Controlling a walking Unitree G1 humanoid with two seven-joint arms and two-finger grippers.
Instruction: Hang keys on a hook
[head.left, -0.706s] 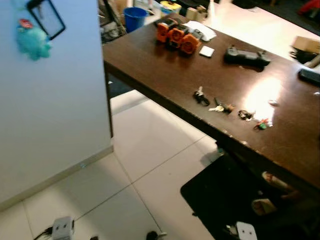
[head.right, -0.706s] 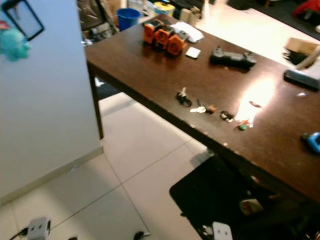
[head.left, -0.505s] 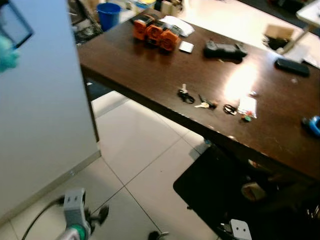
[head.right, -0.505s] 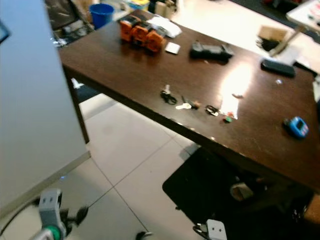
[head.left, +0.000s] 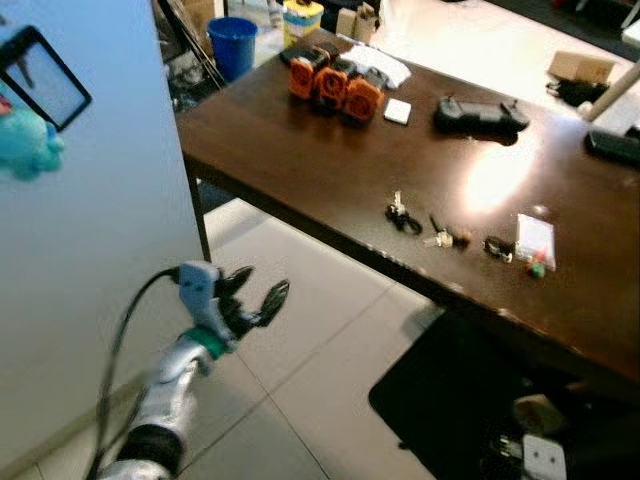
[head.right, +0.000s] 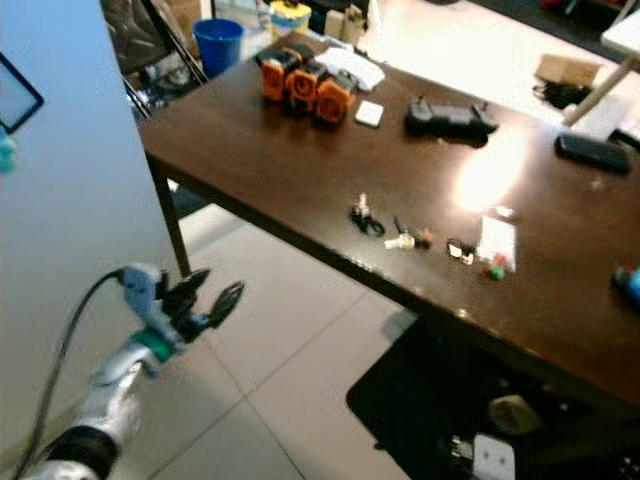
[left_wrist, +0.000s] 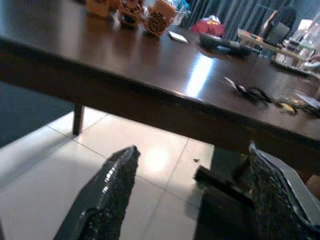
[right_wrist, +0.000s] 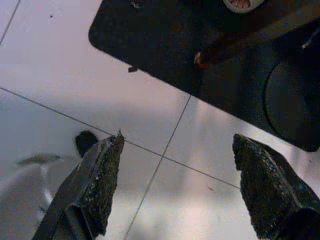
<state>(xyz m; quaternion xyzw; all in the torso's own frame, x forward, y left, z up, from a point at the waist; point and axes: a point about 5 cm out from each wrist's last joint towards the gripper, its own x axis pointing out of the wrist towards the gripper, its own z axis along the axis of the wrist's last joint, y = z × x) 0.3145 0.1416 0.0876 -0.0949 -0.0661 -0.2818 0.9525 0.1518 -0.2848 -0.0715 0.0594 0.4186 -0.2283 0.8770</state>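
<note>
Raise the left claw (head.left: 262, 296), fingers apart and empty, above the worktop (head.left: 300, 140) edge. Approach the keys (head.left: 403, 217) near that edge from above. The right claw (right_wrist: 175, 185) hangs spread over the floor.

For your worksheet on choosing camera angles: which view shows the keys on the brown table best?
The left eye view: the keys lie in a row near the table's front edge, seen from above. The right eye view shows the same. The left wrist view sees them low and edge-on, past the open left gripper. The right wrist view faces floor.
</note>
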